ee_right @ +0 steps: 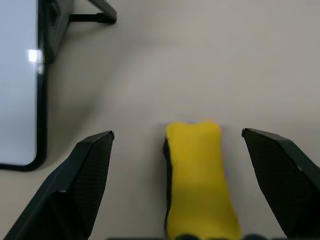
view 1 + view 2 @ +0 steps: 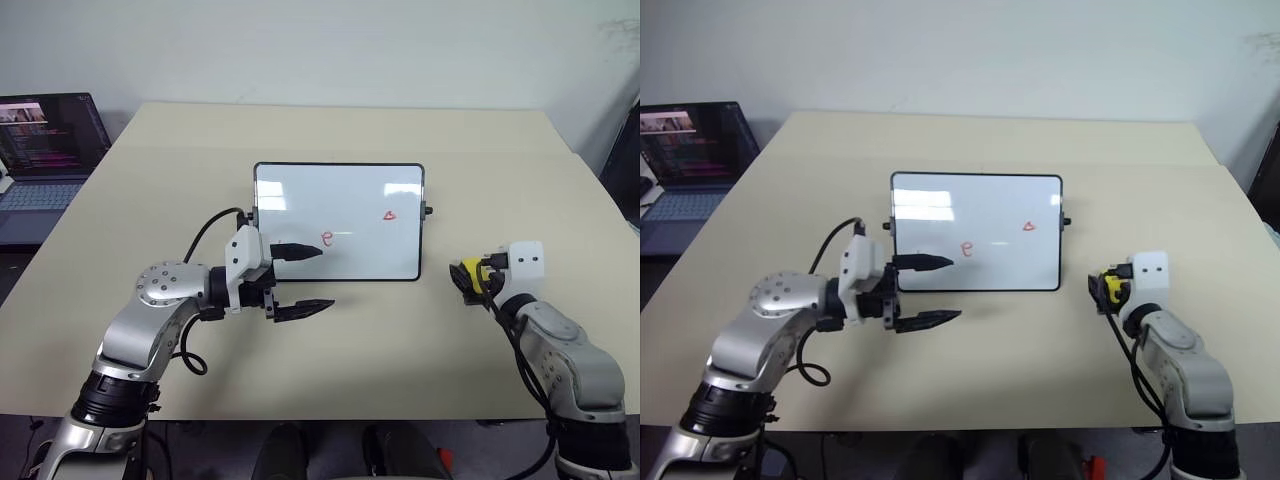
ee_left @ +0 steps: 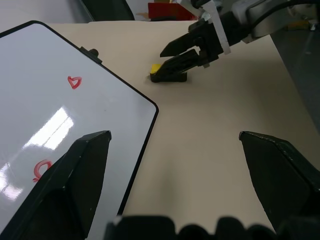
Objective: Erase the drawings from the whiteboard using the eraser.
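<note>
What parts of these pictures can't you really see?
- Eraser: its near end is cut off by the right wrist view's edge, between the open right end effector's fingers.
- Laptop: cut off by the left eye view's edge; screen text too small.
- Whiteboard's lower left corner: hidden behind the left end effector.

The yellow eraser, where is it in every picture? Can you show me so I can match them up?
Left eye view: the eraser lies on the table right of the whiteboard, at the right gripper.
Right eye view: same spot, right of the board.
Left wrist view: beyond the board's corner, under the right gripper.
Right wrist view: between the open fingers.
Shared landmark: the whiteboard's black-framed edge.
</note>
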You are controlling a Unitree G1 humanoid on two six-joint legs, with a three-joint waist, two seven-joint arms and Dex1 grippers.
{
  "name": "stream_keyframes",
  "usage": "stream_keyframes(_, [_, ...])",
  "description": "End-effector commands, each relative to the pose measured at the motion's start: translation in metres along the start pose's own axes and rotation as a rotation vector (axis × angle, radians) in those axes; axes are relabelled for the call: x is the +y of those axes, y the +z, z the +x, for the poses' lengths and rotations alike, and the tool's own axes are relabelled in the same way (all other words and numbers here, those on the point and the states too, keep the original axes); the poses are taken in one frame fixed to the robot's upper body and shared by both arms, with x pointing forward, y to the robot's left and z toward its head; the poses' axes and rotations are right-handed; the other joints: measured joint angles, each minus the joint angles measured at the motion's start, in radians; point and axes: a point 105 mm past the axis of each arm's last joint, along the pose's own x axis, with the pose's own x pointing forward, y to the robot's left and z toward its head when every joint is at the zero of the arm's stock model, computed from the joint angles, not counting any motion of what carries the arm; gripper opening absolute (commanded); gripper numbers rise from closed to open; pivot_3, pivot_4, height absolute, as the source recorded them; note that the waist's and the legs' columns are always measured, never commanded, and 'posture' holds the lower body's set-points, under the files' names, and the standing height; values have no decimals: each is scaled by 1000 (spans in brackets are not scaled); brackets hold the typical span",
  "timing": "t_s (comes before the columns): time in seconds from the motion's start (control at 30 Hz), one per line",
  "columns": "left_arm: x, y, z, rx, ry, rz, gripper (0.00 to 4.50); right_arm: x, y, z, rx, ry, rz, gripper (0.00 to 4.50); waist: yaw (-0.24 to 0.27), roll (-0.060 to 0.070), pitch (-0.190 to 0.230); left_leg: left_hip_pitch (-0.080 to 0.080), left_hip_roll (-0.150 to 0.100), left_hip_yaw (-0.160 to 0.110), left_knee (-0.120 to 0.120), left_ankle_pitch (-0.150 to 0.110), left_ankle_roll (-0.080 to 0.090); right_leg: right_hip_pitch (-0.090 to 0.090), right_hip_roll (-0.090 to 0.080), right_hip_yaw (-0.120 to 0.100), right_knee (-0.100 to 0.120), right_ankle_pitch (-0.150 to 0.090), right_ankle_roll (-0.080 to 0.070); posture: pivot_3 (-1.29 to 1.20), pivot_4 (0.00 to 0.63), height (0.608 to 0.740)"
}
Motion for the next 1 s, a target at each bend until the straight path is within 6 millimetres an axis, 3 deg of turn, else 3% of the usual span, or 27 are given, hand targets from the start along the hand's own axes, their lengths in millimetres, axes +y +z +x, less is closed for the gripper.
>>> stream_keyframes(0.03, [3,8,-4,-14,12,54,4500,-7,10,3,-45,-13,-15,4472,0,0,0,0,0,0,0,0,0,0,0,0,0,0,0,0,150,740])
stream_keyframes(0.5, [1,1,-11,-7,32,49,4500,-15,1,8,-23,-26,-2,4472,0,0,0,0,0,0,0,0,0,0,0,0,0,0,-1,0,150,740])
stream_keyframes(0.8, [0,0,-11,-7,36,43,4500,-18,0,7,-21,-38,3,1369,0,0,0,0,0,0,0,0,0,0,0,0,0,0,-1,0,150,740])
stream_keyframes(0.83, [0,0,-11,-6,36,41,4500,-18,0,7,-23,-37,4,1157,0,0,0,0,0,0,0,0,0,0,0,0,0,0,-1,0,150,740])
stream_keyframes(1.0, [-2,-1,-11,-2,38,25,4500,-17,2,4,-32,-32,3,1143,0,0,0,0,0,0,0,0,0,0,0,0,0,0,-1,0,150,740])
